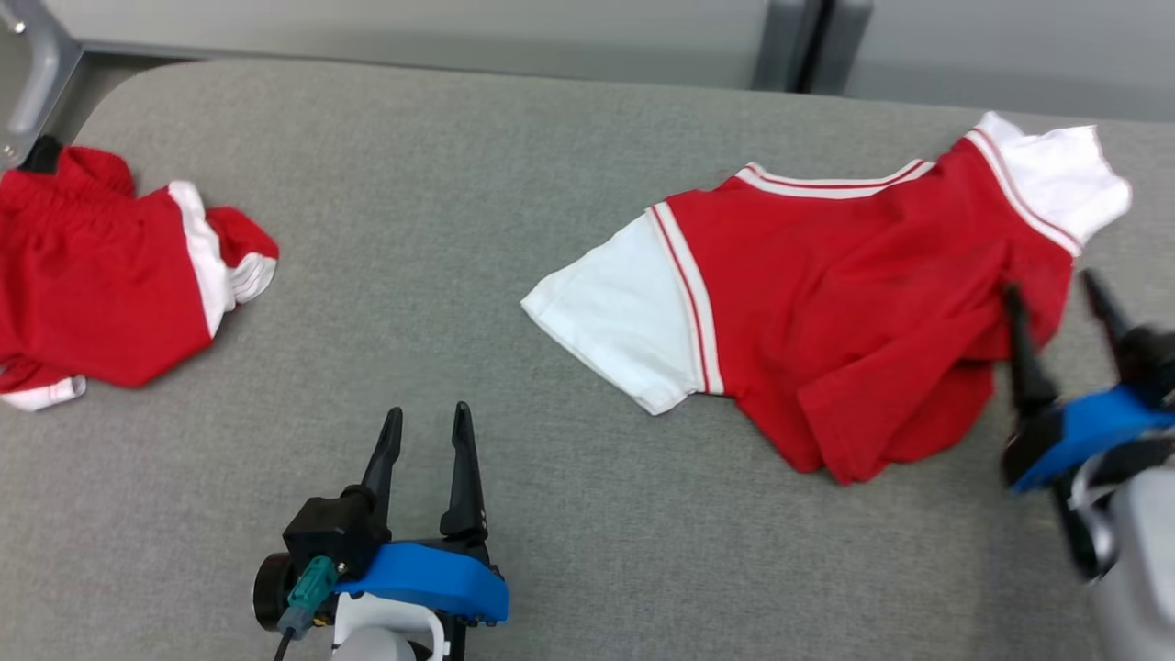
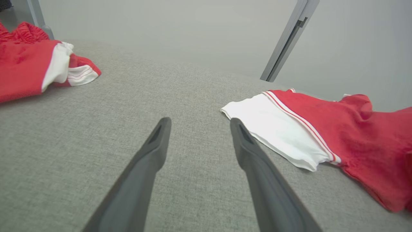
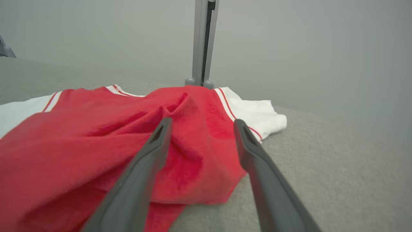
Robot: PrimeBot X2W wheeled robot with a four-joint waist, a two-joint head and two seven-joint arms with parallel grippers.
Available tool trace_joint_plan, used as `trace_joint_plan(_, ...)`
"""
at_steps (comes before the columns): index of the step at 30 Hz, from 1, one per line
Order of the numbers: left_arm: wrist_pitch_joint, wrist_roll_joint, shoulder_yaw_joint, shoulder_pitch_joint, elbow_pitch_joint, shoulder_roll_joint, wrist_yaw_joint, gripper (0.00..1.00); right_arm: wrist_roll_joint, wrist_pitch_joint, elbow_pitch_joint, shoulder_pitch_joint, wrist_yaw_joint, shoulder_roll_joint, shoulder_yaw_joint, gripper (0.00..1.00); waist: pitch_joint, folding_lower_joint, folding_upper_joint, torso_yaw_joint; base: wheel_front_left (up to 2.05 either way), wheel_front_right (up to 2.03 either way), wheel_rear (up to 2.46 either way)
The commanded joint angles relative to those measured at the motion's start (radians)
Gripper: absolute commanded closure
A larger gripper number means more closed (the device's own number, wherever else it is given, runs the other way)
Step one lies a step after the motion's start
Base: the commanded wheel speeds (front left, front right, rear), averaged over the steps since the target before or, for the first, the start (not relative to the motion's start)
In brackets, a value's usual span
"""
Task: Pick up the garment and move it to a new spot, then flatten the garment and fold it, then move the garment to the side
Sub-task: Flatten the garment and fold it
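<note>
The garment (image 1: 854,285) is a red shirt with white sleeves and striped trim, lying rumpled on the right half of the grey padded table (image 1: 459,229); its lower hem is folded under. My right gripper (image 1: 1054,286) stands open at the shirt's right edge. In the right wrist view the fingertips (image 3: 239,124) straddle the bunched red cloth (image 3: 80,135) without pinching it. My left gripper (image 1: 428,413) is open over bare table near the front, left of the shirt's white sleeve (image 2: 273,129), with nothing between its fingers (image 2: 161,129).
A second red garment with white stripes (image 1: 92,285) lies crumpled at the table's left edge, also seen in the left wrist view (image 2: 22,67). A grey metal post (image 3: 201,38) stands behind the table's far edge, and a metal bracket (image 1: 32,83) sits at the far left corner.
</note>
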Motion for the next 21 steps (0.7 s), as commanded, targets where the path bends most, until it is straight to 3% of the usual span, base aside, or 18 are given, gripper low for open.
trace_joint_plan(1, -0.003, 0.005, 0.004, 0.009, 0.006, -0.001, -0.003, 0.0, 0.035, -0.003, -0.048, 0.065, 0.0, 0.024, 0.044, 0.0, -0.034, 0.0001, 0.0, -0.035, 0.0, 0.0, 0.0)
trace_joint_plan(5, -0.003, 0.009, 0.011, 0.01, 0.015, -0.001, -0.013, 0.0, 0.128, -0.003, -0.166, 0.186, 0.0, 0.059, 0.182, 0.0, -0.049, 0.0001, 0.0, -0.049, 0.0, 0.0, 0.0)
trace_joint_plan(10, -0.003, 0.01, 0.01, 0.012, 0.021, -0.001, -0.02, 0.0, 0.188, -0.003, -0.218, 0.265, 0.0, 0.075, 0.323, 0.0, -0.055, 0.0001, 0.0, -0.04, 0.0, 0.0, 0.0)
trace_joint_plan(20, -0.003, 0.017, 0.018, 0.028, 0.025, -0.001, -0.025, 0.0, 0.151, -0.003, -0.165, 0.247, 0.0, 0.106, 0.38, 0.0, -0.058, 0.0001, 0.0, -0.004, 0.0, 0.0, 0.0)
trace_joint_plan(21, -0.003, 0.018, 0.019, 0.028, 0.026, -0.001, -0.026, 0.0, 0.148, -0.003, -0.157, 0.242, 0.0, 0.112, 0.373, 0.12, -0.059, 0.0001, 0.0, -0.003, 0.0, 0.0, 0.0)
